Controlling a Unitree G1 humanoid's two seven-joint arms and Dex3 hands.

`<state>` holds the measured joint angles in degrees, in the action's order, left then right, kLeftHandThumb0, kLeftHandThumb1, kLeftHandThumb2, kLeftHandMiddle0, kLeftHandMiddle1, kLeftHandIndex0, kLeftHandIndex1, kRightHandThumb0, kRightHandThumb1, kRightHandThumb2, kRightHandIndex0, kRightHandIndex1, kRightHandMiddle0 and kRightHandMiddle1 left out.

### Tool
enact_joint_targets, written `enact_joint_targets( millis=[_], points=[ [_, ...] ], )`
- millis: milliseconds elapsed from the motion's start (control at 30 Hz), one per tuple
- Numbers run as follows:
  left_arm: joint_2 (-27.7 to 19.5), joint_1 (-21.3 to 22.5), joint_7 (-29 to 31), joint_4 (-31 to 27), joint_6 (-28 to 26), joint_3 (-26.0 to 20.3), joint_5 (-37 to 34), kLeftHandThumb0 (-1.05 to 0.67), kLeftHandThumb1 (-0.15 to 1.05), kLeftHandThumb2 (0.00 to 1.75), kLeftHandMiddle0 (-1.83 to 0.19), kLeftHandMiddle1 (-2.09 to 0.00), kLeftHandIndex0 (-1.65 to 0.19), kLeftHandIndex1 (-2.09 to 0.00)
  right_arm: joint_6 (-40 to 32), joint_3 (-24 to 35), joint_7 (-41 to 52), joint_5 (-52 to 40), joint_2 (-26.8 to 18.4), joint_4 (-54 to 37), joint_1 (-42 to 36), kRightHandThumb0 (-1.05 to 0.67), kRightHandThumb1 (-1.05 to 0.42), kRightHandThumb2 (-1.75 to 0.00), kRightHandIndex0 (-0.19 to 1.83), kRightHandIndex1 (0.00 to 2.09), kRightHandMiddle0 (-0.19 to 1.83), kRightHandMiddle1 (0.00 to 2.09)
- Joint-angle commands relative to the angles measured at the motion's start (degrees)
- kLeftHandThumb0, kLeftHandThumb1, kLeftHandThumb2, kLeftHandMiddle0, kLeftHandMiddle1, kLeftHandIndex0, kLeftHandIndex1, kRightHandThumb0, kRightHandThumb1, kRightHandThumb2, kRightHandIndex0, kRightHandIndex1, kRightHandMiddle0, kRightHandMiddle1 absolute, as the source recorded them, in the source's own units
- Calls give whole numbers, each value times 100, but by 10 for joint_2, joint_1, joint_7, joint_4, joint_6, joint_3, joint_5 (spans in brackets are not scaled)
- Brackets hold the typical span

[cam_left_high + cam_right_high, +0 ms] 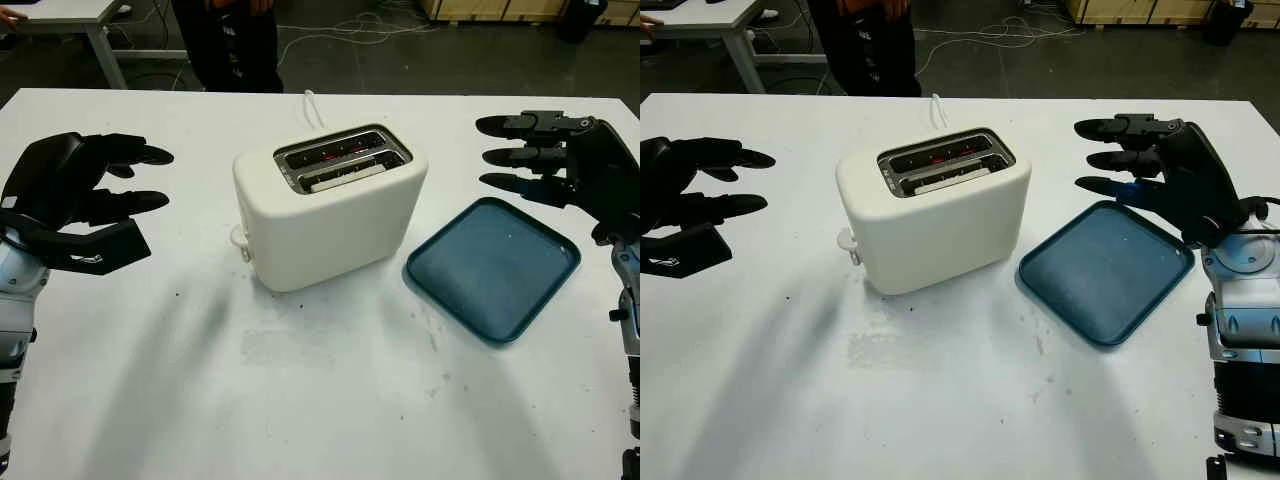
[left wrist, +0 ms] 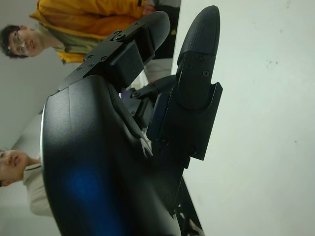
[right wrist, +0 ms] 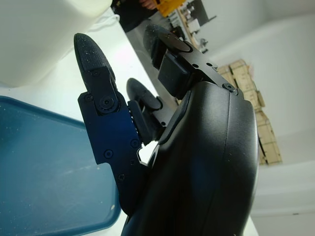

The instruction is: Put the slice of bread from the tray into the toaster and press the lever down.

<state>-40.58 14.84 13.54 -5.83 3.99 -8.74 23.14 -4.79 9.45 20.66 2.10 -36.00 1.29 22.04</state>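
The cream toaster point(image 1: 330, 215) stands in the middle of the white table. A pale bread slice point(image 1: 343, 175) sits low in its nearer slot, and red glows in the farther slot. Its white lever point(image 1: 240, 241) is low on the end facing my left side. The blue tray point(image 1: 492, 267) lies to the right of the toaster with nothing on it. My left hand point(image 1: 105, 195) hovers open, well left of the toaster. Above the tray's far right corner my right hand point(image 1: 525, 155) is open too, its fingertips point(image 3: 91, 54) pointing toward the toaster point(image 3: 39, 34).
The toaster's white cord point(image 1: 312, 105) runs back toward the table's far edge. A person in dark trousers point(image 1: 235, 45) stands behind the table, and a person in a yellow top point(image 2: 93, 19) shows past my left hand. A grey desk point(image 1: 70, 20) stands at the far left.
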Motion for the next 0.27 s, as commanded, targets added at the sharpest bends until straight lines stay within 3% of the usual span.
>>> enact_joint_targets(
  millis=[0,233],
  points=[
    [1,3,0,-3,-1,1,-6,-66,92,6,-60,-97,-84,-16,-8,-2,-3,4,1,-6,-4,-58,-79,0,84,0,71,0],
    [4,5,-4,2,6,2,-8,-67,92,6,-59,-99,-86,-15,-4,1,1,-4,3,-1,-5,-57,-79,0,83,0,71,0]
  ],
)
